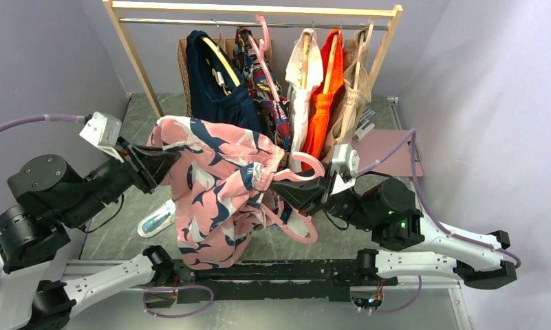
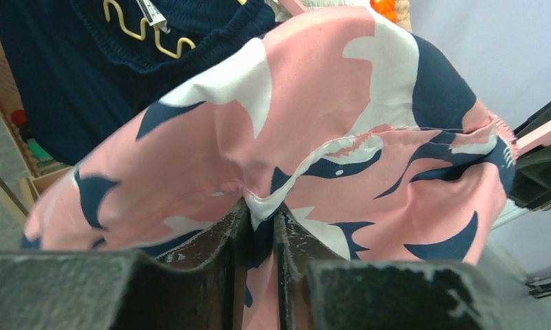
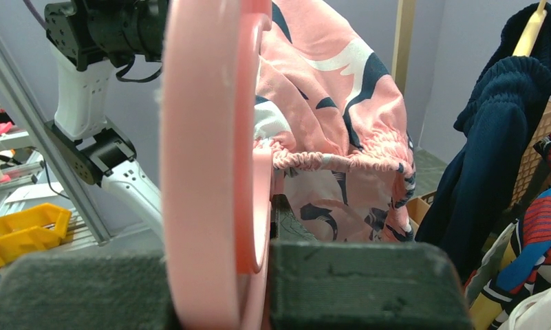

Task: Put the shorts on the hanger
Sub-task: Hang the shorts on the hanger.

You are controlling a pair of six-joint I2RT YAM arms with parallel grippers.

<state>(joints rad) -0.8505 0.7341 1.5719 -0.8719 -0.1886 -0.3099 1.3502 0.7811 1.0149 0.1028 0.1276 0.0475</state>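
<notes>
Lilac walls, grey stone-look table (image 1: 138, 117), wooden rack (image 1: 190, 7) at the back with a navy garment (image 1: 214, 89), an orange garment (image 1: 327, 89) and others hanging. Left gripper (image 1: 164, 159) has its jaws pinched on a fold of the shorts (image 1: 210, 185); the wrist view shows fabric squeezed between both fingers. Shorts are lifted off the table, spread between the two grippers, legs hanging down toward the near edge, with the gathered waistband right at the hanger (image 1: 311, 163). Right gripper (image 1: 283, 187) is clamped tight on the hanger, hook pointing toward the rack, one shoulder touching the waistband.
</notes>
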